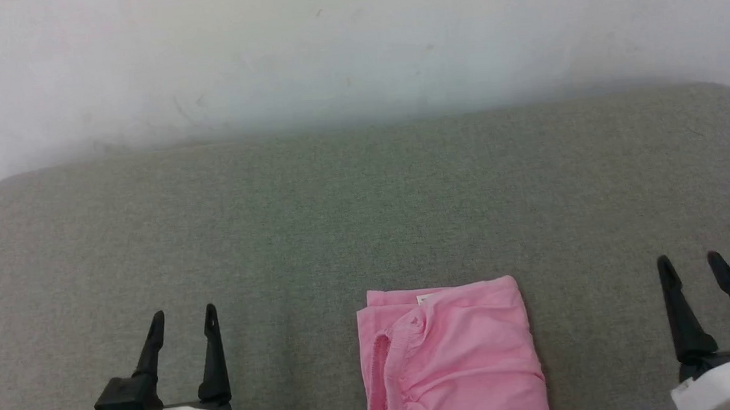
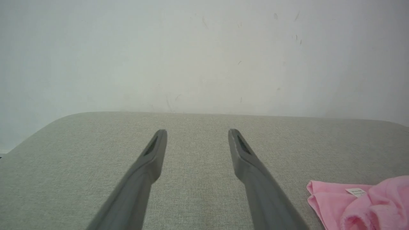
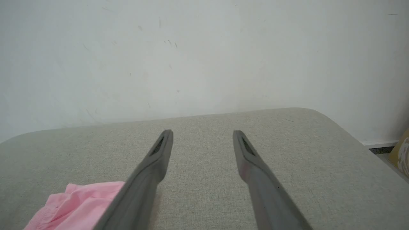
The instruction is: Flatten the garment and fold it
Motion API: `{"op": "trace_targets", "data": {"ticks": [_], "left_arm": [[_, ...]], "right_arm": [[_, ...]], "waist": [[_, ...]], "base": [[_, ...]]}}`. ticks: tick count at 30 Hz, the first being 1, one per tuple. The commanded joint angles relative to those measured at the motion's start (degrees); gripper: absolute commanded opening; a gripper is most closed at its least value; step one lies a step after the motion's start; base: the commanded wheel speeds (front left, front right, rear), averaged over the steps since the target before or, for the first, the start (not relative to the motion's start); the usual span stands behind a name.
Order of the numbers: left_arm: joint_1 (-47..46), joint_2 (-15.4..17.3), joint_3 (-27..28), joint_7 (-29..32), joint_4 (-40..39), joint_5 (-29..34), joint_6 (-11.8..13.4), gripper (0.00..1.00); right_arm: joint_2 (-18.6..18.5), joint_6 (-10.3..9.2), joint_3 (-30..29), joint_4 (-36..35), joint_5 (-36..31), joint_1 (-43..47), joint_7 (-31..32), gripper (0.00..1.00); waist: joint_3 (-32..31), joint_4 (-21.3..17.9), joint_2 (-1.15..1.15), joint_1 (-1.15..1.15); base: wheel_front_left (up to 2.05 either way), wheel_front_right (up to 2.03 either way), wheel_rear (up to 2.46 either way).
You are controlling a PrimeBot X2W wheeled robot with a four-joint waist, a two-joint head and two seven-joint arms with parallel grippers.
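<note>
The garment (image 1: 455,361) is flanked by the spread, empty left gripper (image 1: 184,312) and right gripper (image 1: 689,259), inward of each, touched by neither, about equally near.

Grey-green fabric-covered counter (image 1: 364,198) with rounded far corners, white wall (image 1: 352,36) behind it with faint scuffs, pale baseboard (image 3: 380,143) and strip of grey floor (image 3: 388,158) at right, soft even light

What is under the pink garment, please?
The garment rests on the grey fabric surface, which shows beside and beyond it. Its folded layers cover the patch beneath, so anything hidden there cannot be seen.
</note>
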Motion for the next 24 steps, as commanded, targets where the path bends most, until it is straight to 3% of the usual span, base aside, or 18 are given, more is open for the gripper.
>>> {"op": "trace_targets", "data": {"ticks": [1,9,16,19,24], "left_arm": [[-0.3,-0.2,0.0,-0.3,0.3,0.1,-0.3,1.0],[-1.8,-0.2,0.2,-0.3,0.9,0.2,-0.4,1.0],[-2.5,-0.2,-0.8,-0.3,1.5,-0.1,-0.5,1.0],[-2.8,-0.3,-1.3,-0.3,1.6,-0.4,-0.4,1.0],[-3.6,-0.3,-2.5,-0.3,1.9,-0.6,-0.4,1.0]], "right_arm": [[-0.1,-0.04,-0.9,-0.1,0.5,0.5,0.5,1.0],[-3.7,-0.04,-4.1,9.7,15.7,-3.3,15.1,1.0],[-2.3,-0.04,2.1,17.3,38.0,-5.5,36.9,1.0],[-0.6,-0.04,3.7,18.2,45.0,-7.4,40.4,1.0],[0.5,-0.04,6.8,23.4,48.4,-11.5,41.3,1.0]], "waist": [[0.9,-0.8,0.0,0.01],[2.6,-2.0,0.0,0.01],[3.1,-0.6,0.0,0.01],[4.0,-0.3,0.0,0.01],[5.1,0.8,0.0,0.01]], "base": [[0.0,0.0,0.0],[0.0,0.0,0.0],[0.0,0.0,0.0],[0.0,0.0,0.0],[0.0,0.0,0.0]]}}
